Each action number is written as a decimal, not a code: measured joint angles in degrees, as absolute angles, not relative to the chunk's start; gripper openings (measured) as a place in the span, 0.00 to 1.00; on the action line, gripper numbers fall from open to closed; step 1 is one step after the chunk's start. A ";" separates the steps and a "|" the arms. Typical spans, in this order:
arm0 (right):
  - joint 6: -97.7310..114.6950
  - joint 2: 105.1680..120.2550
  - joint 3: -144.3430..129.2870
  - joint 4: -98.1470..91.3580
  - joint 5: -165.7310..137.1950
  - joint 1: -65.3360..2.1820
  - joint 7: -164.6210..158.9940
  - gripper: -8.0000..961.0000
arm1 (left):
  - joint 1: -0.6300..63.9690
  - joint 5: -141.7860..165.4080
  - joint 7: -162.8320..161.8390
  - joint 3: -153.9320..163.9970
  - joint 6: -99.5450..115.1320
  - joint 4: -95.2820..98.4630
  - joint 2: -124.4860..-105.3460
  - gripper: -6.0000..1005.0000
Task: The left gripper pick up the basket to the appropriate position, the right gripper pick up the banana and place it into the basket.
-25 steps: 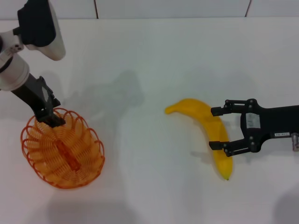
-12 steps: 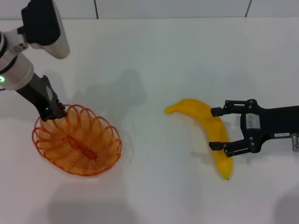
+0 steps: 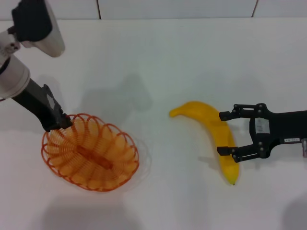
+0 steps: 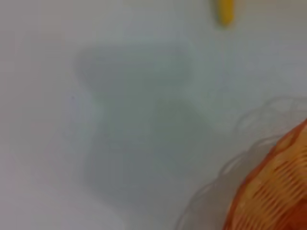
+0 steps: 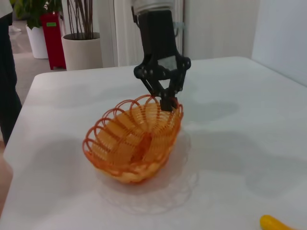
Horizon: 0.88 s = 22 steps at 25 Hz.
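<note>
One basket (image 3: pixel 91 159) stood on the left of the smooth white table (image 3: pixel 163 67). It was a shallow oval bowl of closely woven orange wicker, its rim scalloped into rounded arches. In the right wrist view the basket (image 5: pixel 134 140) sat tilted, the gripped side of the rim higher than the far side, over a faint lacy shadow. The left wrist view showed only a corner of the ribbed orange wicker (image 4: pixel 276 191), blurred, and a small yellow bit of the banana (image 4: pixel 225 10) at the frame's edge.

The left gripper (image 3: pixel 61 122), a black metal two-fingered claw, came down at the basket's far left rim; the right wrist view showed the same claw (image 5: pixel 168 101) with its fingers pinched together on the wicker rim.

One banana (image 3: pixel 213 134) lay on the table to the right, well apart from the basket. It was smooth, yellow and curved, the tapered stem end pointing left and a small dark tip at the near end. Only its yellow end (image 5: pixel 277 223) showed in the right wrist view.

The right gripper (image 3: pixel 228 133), black metal with a small white label on its arm, reached in from the right. Its two fingers stood wide apart, both tips over the banana, spaced along its length; they had not closed on the fruit.

Counted: one basket, one banana, two grippers.
</note>
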State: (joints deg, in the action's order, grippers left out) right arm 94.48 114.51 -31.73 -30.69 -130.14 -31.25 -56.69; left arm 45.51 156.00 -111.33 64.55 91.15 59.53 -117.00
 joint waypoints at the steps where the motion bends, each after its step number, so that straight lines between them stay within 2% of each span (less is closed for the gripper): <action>1: 94.48 114.51 -31.73 -30.69 -130.13 -31.25 -56.68 0.93 | 44.72 155.36 -113.52 64.91 91.27 60.80 -117.11 0.09; 11: 94.28 114.55 -31.68 -30.25 -130.07 -31.64 -56.68 0.93 | 44.93 146.44 -130.98 66.31 87.30 59.60 -117.21 0.06; 22: 94.37 114.61 -31.63 -30.05 -130.07 -31.91 -56.68 0.93 | 49.86 144.33 -134.19 66.33 82.18 49.29 -117.19 0.06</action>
